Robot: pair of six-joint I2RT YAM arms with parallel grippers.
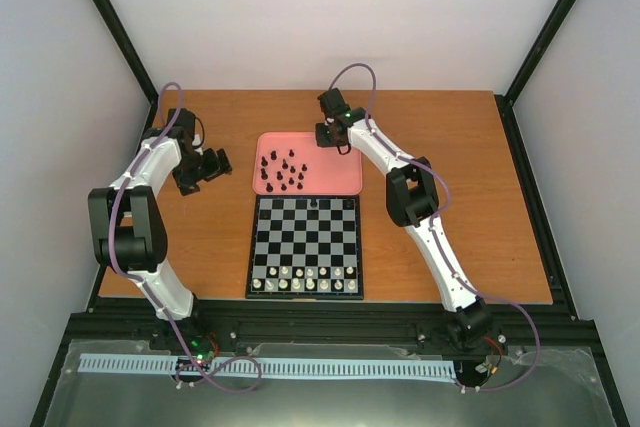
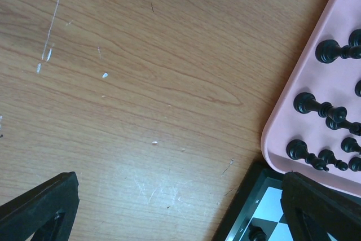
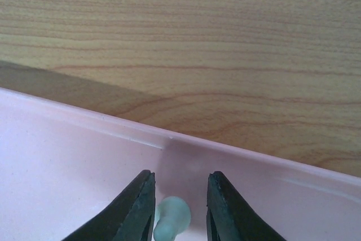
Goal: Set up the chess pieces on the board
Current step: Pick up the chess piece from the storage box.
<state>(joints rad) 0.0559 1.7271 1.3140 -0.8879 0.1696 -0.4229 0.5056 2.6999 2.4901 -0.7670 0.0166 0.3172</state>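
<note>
The board (image 1: 305, 247) lies in the middle of the table, with cream-white chess pieces (image 1: 305, 278) on its two near rows and two black pieces (image 1: 316, 204) on its far row. Several black pieces (image 1: 284, 173) stand or lie in the pink tray (image 1: 340, 183) behind it. My right gripper (image 1: 335, 137) is low inside the tray's far right part. In the right wrist view its jaws (image 3: 179, 176) are open around a pale piece (image 3: 172, 217) that sits close to the left finger. My left gripper (image 1: 207, 167) is wide open and empty over bare wood left of the tray.
The left wrist view shows the tray's corner (image 2: 280, 134) with black pieces (image 2: 315, 105) lying in it, and the board's corner (image 2: 248, 210) with one black piece (image 2: 258, 233). The tray wall (image 3: 254, 165) rises just beyond my right fingertips.
</note>
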